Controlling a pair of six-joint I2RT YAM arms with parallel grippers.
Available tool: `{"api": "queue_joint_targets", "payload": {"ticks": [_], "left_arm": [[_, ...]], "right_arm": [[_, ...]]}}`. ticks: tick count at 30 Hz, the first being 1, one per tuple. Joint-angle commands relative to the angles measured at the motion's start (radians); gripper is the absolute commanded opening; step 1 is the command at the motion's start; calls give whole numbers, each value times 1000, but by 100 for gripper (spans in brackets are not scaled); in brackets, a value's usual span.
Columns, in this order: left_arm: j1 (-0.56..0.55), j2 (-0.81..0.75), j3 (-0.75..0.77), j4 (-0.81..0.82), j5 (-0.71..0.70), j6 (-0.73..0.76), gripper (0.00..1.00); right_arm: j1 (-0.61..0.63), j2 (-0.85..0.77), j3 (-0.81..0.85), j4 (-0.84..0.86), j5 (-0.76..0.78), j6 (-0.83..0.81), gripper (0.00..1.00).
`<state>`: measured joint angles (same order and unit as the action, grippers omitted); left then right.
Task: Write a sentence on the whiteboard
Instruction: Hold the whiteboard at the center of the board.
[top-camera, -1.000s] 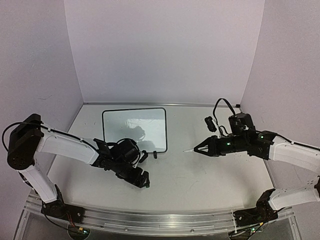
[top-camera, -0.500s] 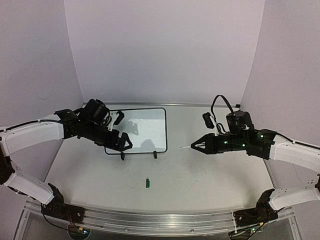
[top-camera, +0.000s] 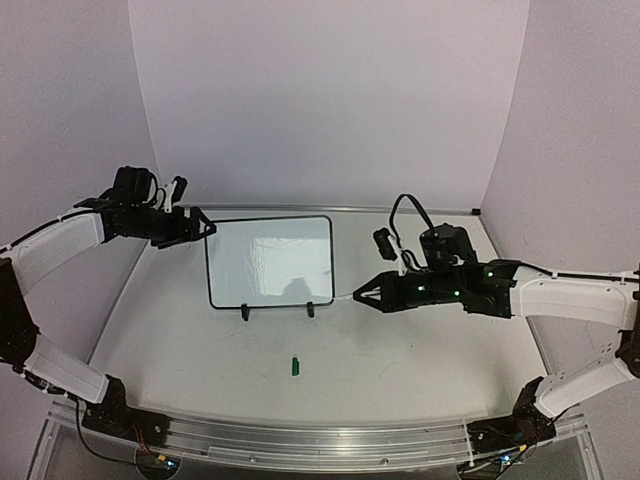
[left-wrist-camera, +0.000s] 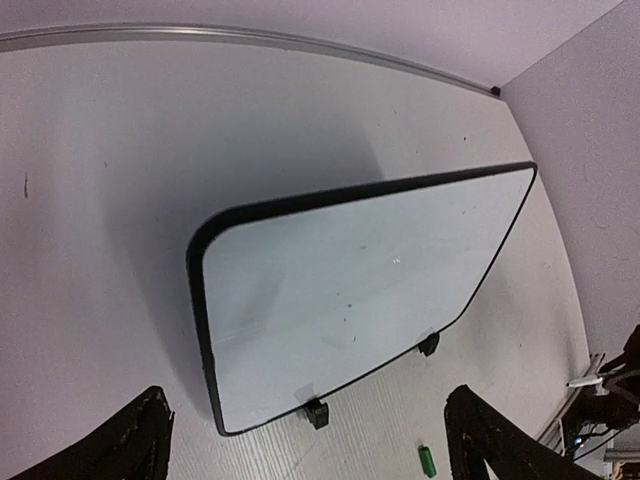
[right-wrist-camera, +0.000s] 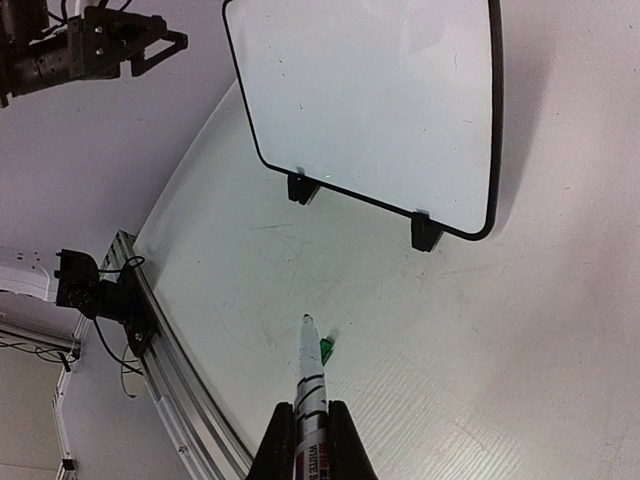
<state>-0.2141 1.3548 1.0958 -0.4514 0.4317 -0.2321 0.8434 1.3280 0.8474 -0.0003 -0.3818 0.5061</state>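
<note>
Top external is showing the whiteboard (top-camera: 270, 262) standing near the worktop's far edge, left of centre. The left gripper (top-camera: 201, 232) is hanging spread wide by the far-left corner, while the right gripper (top-camera: 363, 295) is clenching a marker (top-camera: 347, 298), its tip just beside the board's near-right corner.

Your left gripper (top-camera: 200, 228) has left the near middle of the worktop (top-camera: 420, 360) and crossed the left edge of the whiteboard (top-camera: 270, 260). It now hangs raised off the far-left corner, jaws spread. A small green cap (top-camera: 295, 366) lies uncovered where it was. Your right gripper (top-camera: 372, 293) has carried the marker (right-wrist-camera: 310, 390) leftward, its tip now close to the whiteboard's near-right corner.
</note>
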Motion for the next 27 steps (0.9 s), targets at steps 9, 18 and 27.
{"api": "queue_joint_targets", "payload": {"ticks": [9,18,27], "left_arm": [[66,145,-2,266,235,49,84],[65,154,-22,249,138,52,83],[14,190,-14,216,160,50,83]], "right_arm": [[29,10,20,114,0,0,0],[34,1,10,118,-2,-1,0],[37,-4,1,120,3,-1,0]]}}
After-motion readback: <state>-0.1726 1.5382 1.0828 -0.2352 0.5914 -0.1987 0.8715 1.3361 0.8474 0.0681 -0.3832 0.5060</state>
